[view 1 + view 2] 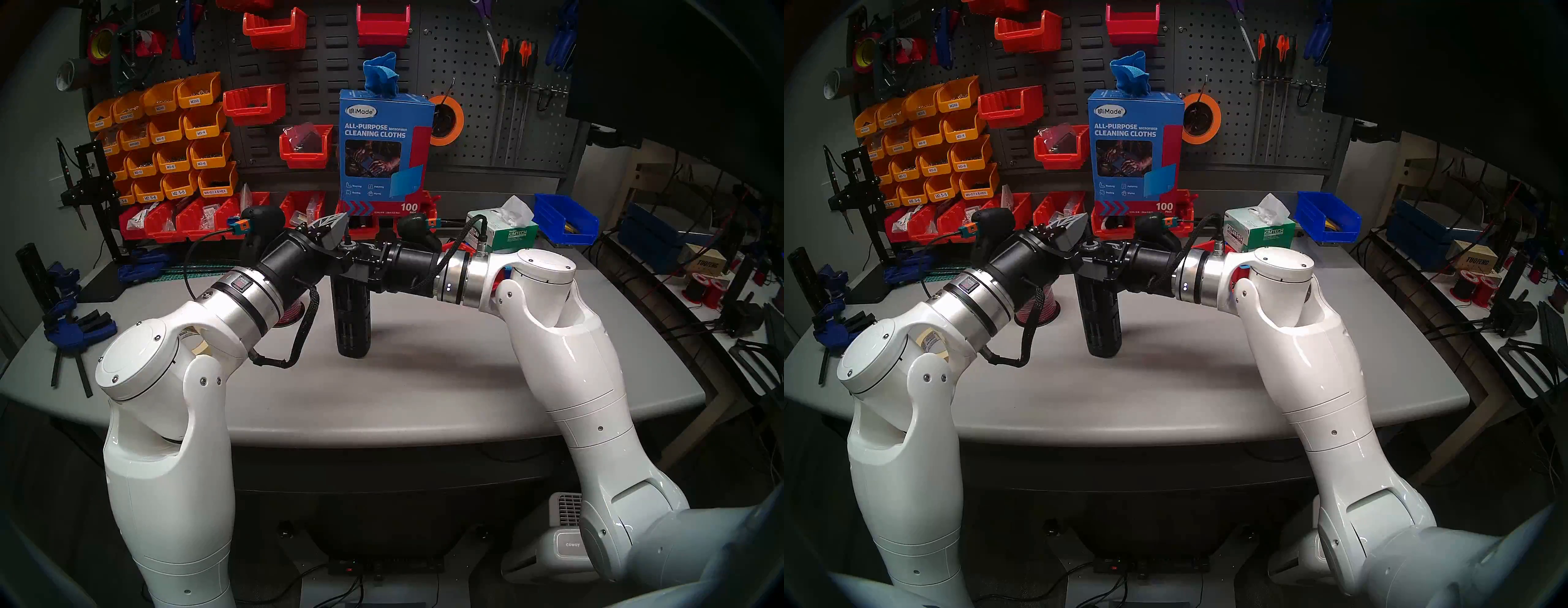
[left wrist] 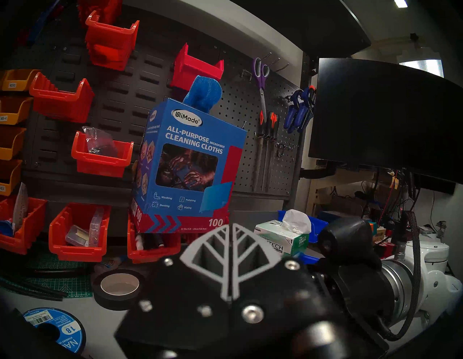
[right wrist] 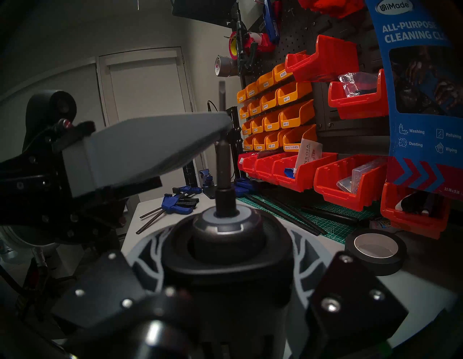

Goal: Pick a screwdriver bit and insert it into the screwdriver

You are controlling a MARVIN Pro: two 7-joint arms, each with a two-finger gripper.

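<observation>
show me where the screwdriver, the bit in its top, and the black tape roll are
screwdriver (image 1: 351,322): head left view, on its slotted black body.
bit (image 3: 222,163): right wrist view, on its shaft above the collar.
black tape roll (image 3: 375,250): right wrist view, on its outer edge.

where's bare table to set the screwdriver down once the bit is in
Bare grey table runs across the front edge and right of the screwdriver, under the right arm. Crowded: blue clamps at the left edge, red bins and the tissue box along the back.
</observation>
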